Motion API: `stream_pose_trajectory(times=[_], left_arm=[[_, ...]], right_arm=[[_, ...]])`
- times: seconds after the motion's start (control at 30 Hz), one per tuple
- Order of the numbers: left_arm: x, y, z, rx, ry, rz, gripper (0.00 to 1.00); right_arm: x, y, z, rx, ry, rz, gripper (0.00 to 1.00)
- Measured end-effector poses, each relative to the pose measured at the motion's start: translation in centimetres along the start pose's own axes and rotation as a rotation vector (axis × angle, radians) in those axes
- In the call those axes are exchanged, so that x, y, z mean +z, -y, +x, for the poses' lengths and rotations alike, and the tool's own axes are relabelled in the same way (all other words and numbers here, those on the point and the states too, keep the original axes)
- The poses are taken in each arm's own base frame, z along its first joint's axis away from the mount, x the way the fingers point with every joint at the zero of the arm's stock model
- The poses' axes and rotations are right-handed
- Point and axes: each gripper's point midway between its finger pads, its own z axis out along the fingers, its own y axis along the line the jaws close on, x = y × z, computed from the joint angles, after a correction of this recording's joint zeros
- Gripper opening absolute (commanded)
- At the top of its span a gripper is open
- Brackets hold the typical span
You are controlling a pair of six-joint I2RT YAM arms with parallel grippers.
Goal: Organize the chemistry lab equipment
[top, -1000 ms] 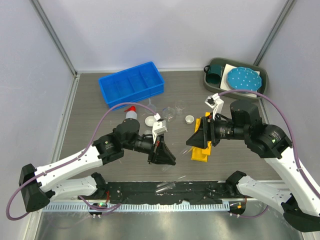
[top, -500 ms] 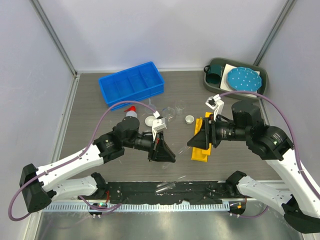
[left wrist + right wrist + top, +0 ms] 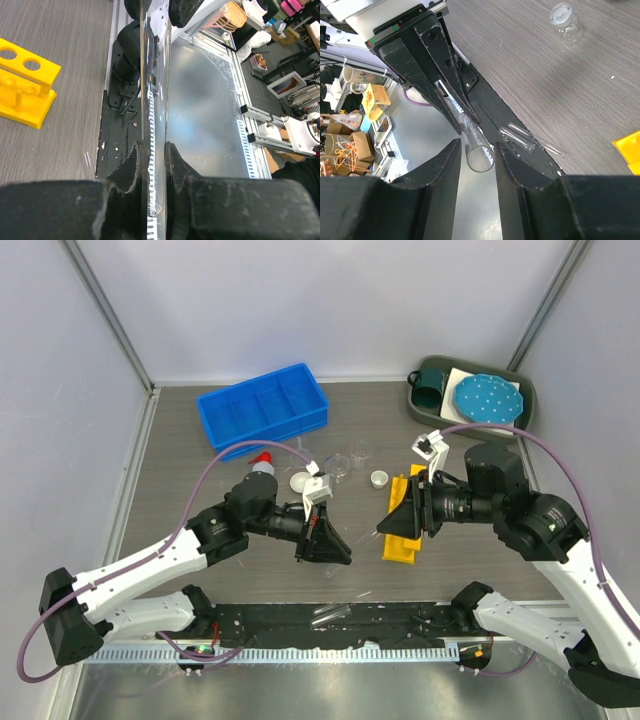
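My left gripper (image 3: 326,543) (image 3: 152,150) is shut on a clear test tube (image 3: 156,95), which runs up and away between its pads. My right gripper (image 3: 392,520) (image 3: 476,150) faces it, its fingers on either side of the tube's open end (image 3: 473,135) with narrow gaps left, so it is open. The yellow holed rack (image 3: 402,536) (image 3: 22,85) lies on the table under the right arm. Behind the left arm stands the white squeeze bottle (image 3: 262,467), with two small white dishes (image 3: 300,481) (image 3: 378,478) and small clear beakers (image 3: 358,452) further back.
Two loose test tubes (image 3: 520,137) lie on the black base strip at the near edge. A blue divided bin (image 3: 262,407) sits at the back left. A grey tray (image 3: 525,400) at the back right holds a teal mug (image 3: 432,383) and a blue dotted plate (image 3: 487,397).
The right gripper's jaws have narrowed around the tube's open end. Both arms have barely shifted, and the left gripper keeps its hold on the tube.
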Motion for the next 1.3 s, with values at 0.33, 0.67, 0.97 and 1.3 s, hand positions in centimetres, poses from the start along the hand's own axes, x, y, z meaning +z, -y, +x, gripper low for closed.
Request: stream_pose_trajectory(times=[0.33,0.67,0.97,1.3], left_arm=[[0.1,-0.1,0.1,-0.006,-0.005,0.002,0.0],[0.1,-0.1,0.2,0.0,-0.005,0.004,0.19],[0.5,-3.1,-0.4,-0.072,-0.039,-0.172,1.0],[-3.9,-10.3,-2.9,-0.183,-0.051,-0.764,1.0]], right_arm=[[0.5,0.1,-0.4,-0.004,0.008,-0.005,0.31],[0.6,-0.3,-0.6,0.001,0.012,-0.024,0.14],[0.8,0.9,-0.6,0.007,0.013,0.033,0.12],[2.2,7.2,-3.3,0.057,0.032,0.388,0.08]])
